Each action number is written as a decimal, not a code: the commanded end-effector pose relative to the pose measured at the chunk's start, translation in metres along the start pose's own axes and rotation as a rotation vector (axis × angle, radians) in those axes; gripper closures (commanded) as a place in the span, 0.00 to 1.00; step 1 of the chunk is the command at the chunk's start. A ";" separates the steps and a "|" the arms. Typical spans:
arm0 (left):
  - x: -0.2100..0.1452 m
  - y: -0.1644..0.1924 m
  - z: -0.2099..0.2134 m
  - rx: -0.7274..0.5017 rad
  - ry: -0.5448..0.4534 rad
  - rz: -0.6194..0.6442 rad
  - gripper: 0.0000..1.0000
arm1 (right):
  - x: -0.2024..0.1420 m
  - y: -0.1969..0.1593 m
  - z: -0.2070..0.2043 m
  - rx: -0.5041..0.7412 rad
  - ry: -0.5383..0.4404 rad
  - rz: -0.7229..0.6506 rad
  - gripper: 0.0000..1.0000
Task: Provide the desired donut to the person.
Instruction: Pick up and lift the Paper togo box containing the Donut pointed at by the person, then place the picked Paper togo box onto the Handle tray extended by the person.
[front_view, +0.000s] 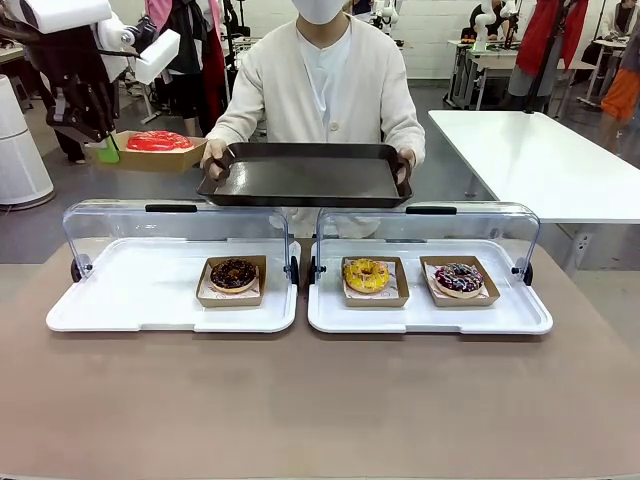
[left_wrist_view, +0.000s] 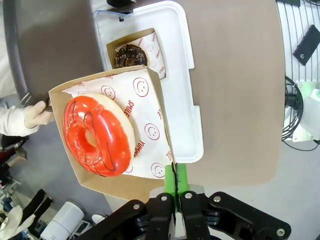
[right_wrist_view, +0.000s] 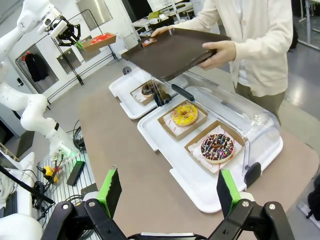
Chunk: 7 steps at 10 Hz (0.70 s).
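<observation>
A red glazed donut lies in a brown paper tray, held high at the far left. My left gripper is shut on the tray's edge; in the left wrist view the donut lies on printed paper and the green pads pinch the cardboard rim. The person in a cream cardigan stands at the far side and holds a dark serving tray level with both hands, just right of the donut. My right gripper stands open above the table, holding nothing.
Two white display trays with raised clear lids sit on the brown table. The left one holds a chocolate donut; the right one holds a yellow donut and a sprinkled chocolate donut. A white table stands at the far right.
</observation>
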<state>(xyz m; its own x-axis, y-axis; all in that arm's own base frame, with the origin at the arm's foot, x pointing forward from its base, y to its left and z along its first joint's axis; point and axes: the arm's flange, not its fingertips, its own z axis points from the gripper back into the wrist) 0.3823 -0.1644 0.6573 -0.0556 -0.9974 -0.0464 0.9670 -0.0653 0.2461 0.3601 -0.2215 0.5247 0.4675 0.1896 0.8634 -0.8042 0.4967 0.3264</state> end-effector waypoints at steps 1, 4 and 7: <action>-0.003 -0.007 -0.001 0.004 -0.002 0.001 1.00 | 0.000 -0.001 0.001 0.009 -0.010 0.015 0.00; -0.003 -0.007 -0.001 0.004 -0.002 0.001 1.00 | 0.000 -0.001 0.001 0.009 -0.010 0.015 0.00; -0.003 -0.007 -0.001 0.004 -0.002 0.001 1.00 | 0.000 -0.001 0.001 0.009 -0.010 0.015 0.00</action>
<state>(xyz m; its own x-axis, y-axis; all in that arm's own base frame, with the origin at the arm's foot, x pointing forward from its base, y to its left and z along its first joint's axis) 0.3805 -0.1636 0.6576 -0.0552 -0.9974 -0.0469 0.9672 -0.0651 0.2455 0.3601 -0.2215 0.5247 0.4675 0.1896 0.8634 -0.8042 0.4967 0.3263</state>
